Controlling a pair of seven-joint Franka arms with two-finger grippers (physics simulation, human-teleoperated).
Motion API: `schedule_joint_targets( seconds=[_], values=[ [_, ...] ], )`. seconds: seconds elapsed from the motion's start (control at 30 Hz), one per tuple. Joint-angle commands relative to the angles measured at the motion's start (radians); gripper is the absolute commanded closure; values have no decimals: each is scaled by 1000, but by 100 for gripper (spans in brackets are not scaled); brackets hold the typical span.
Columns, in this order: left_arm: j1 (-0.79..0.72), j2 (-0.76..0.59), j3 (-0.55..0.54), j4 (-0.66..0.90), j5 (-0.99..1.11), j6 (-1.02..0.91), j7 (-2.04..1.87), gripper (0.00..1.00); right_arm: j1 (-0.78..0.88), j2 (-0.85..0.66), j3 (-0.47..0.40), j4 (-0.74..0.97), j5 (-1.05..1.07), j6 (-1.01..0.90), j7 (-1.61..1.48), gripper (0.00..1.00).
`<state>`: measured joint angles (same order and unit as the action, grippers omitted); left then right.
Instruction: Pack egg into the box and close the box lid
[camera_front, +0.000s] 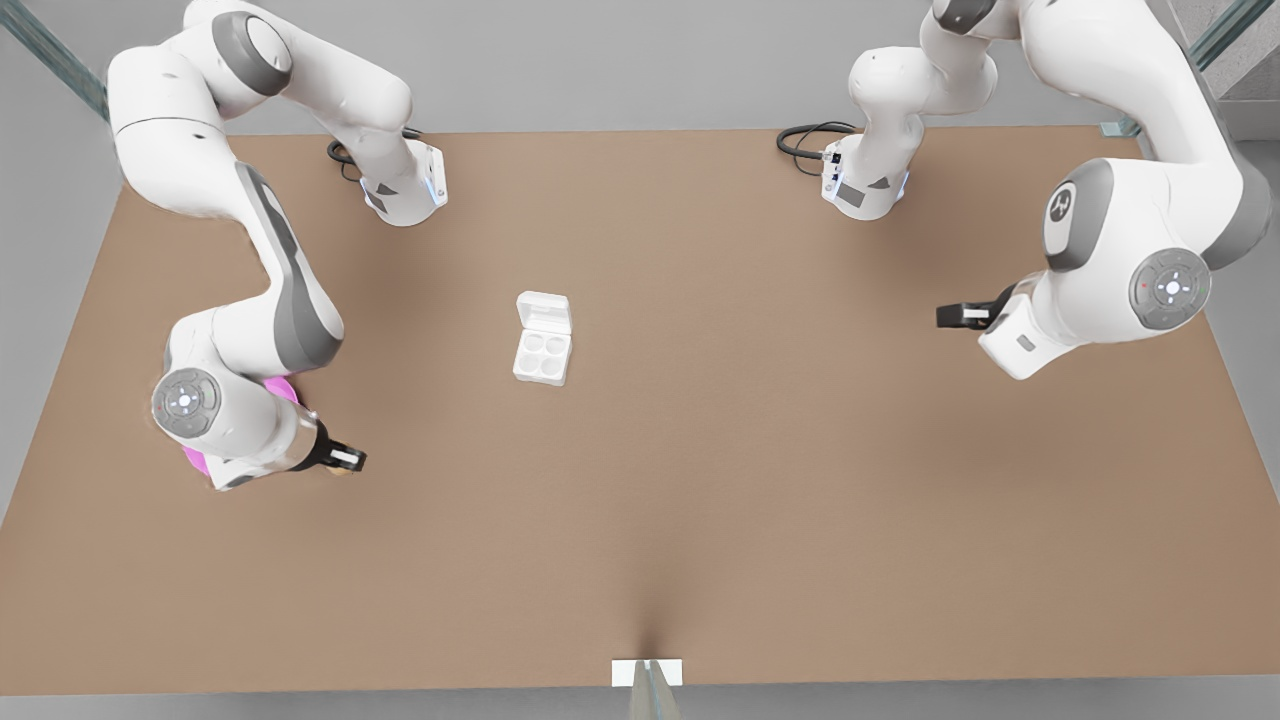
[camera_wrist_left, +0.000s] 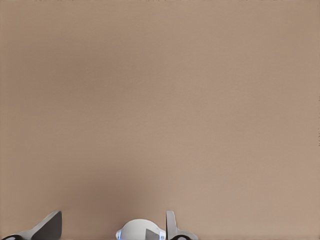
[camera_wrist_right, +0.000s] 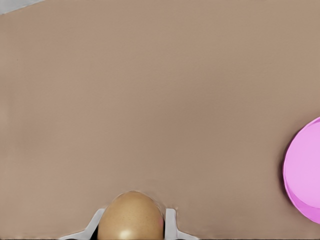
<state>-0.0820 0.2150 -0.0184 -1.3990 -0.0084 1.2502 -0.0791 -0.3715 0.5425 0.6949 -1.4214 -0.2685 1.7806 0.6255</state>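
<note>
- The egg, tan-brown and smooth, sits clamped between the two fingers of the right end effector, near the pink plate at the front view's left.
- A judgement on handling: the egg looks light, rigid and brittle, with a slick curved shell; the sound hold is across its widest girth, as here, with gentle pressure, since a squeeze could crack it and a loose grip could let it roll out.
- The box lies well apart from the right end effector, towards the middle of the worktop; its four round cups are all empty.
- The box lid is swung fully open, standing raised on the side of the tray away from the camera, joined along the hinged edge.
- The plate, partly hidden beneath the right arm, shows nothing on its visible part.
- The left end effector waits at the front view's right, far from the box, fingers spread over bare worktop and holding nothing.
</note>
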Motion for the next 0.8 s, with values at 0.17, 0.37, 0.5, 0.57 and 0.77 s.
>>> schedule_joint_targets(
  seconds=[0.17, 0.37, 0.5, 0.57, 0.77],
  values=[
    [-1, 38, 0, -2, 10, 14, 15, 0, 180, -4, 81, 52, 58, -67, 246, 51],
    [-1, 41, 0, -2, -1, 12, 12, 0, 223, -32, 233, 26, 55, -216, 375, 51],
    [-1, 47, 0, -2, -1, 12, 7, 0, 223, -16, 232, -13, 40, -170, 370, 51],
    [-1, 52, 0, -2, 1, 12, 5, 0, 223, -13, 219, -66, 37, -98, 373, 51],
    [-1, 55, 1, -2, 1, 9, 4, 0, 250, -16, 221, -182, 20, -58, 398, 51]
  ],
)
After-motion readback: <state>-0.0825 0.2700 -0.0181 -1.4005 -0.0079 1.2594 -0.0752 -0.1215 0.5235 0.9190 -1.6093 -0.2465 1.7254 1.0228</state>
